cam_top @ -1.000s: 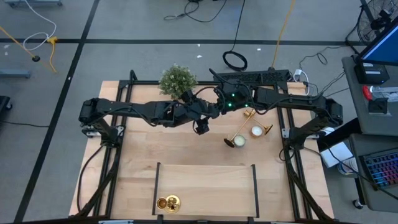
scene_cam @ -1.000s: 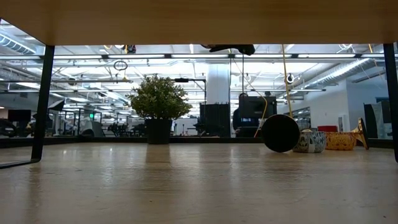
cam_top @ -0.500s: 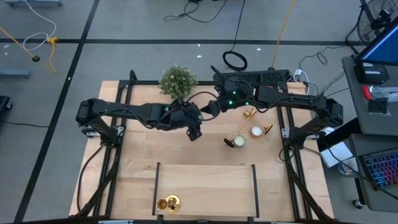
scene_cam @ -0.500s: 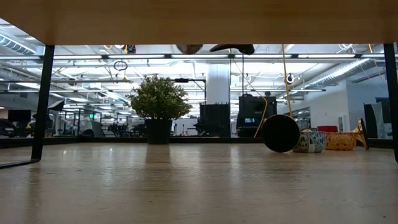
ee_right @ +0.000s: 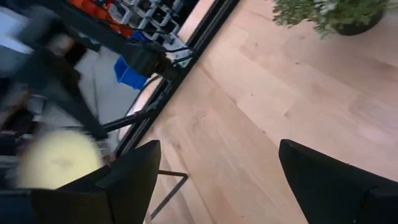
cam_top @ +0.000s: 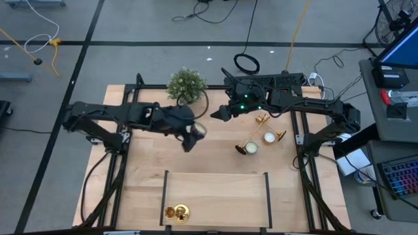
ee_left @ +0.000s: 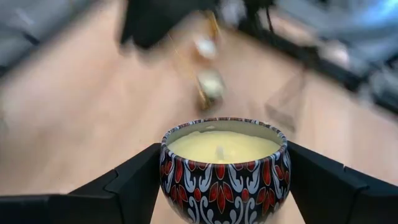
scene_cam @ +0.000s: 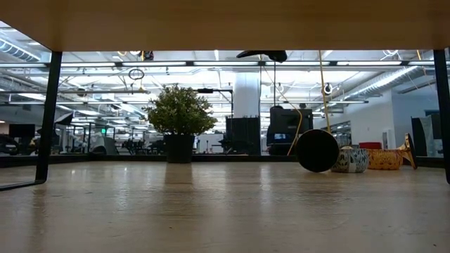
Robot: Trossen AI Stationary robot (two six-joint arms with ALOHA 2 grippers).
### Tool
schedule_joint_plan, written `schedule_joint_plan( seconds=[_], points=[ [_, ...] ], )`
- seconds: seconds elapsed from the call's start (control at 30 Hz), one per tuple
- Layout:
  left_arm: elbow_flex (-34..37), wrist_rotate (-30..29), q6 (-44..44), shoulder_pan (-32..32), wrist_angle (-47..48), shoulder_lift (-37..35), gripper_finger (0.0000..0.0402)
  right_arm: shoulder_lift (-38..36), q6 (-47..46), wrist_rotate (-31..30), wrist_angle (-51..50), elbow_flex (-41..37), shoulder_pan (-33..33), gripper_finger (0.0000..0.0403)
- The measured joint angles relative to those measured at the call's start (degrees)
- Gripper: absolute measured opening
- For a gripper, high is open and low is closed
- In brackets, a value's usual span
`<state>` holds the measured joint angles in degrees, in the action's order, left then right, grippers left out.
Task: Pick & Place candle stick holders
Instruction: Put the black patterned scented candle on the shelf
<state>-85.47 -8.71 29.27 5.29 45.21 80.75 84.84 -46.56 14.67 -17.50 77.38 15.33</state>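
Wooden bench [cam_top: 144, 163] carries my left gripper [cam_top: 193, 134] grasping a candle tin [ee_left: 222, 165]; right gripper [cam_top: 222, 112], jaws released, is nearer the fallen candle stick holder [cam_top: 253, 138].

Overhead and table-level views, two close wrist views; shared potted plant [cam_top: 186, 85].

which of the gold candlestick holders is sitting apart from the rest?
The shiny gold candlestick holder at the table's near edge, inside the black frame. The other gold holders lie together on the right, by a small candle tin.
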Motion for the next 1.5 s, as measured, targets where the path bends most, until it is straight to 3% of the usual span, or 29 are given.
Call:
schedule_joint_plan(
  seconds=[0.17, 0.3, 0.53, 0.7, 0.9, 1.23, 1.5],
  points=[
    [7.44, 10.58, 2.41, 1.2, -3.35, -5.56, 0.0297, 0.0, -0.66, 0.54, 1.79, 0.0, -0.09, 0.0325],
    [16.73, 15.03, 4.9, 2.4, -11.57, -12.18, 0.0297, 0.0, -1.28, 0.4, 4.48, 0.0, -0.42, 0.0325],
    [37.9, 24.89, 9.76, 2.52, -41.4, -25.26, 0.0297, 0.0, -2.41, 0.91, 10.58, 0.0, -1.87, 0.0325],
    [53.04, 31.4, 9.46, 2.25, -61.25, -30.12, 0.0297, 0.0, -3.14, 1.66, 12.94, 0.0, -3.08, 0.0325],
    [62.58, 26.23, 4.9, 3.42, -80.64, -28.93, 0.0297, 0.0, -5.73, 1.97, 13.23, 0.0, -3.47, 0.0325],
    [62.78, 6.25, -12.92, 13.67, -75.07, -24.57, 0.0297, 0.0, -6.58, 1.23, 12.94, 0.0, -3.37, 0.0325],
    [59.93, 4.32, -13.04, 17.5, -76.48, -18.47, 0.0297, 0.0, -6.5, 0.2, 12.57, 0.0, -4.41, 0.0325]
  ],
)
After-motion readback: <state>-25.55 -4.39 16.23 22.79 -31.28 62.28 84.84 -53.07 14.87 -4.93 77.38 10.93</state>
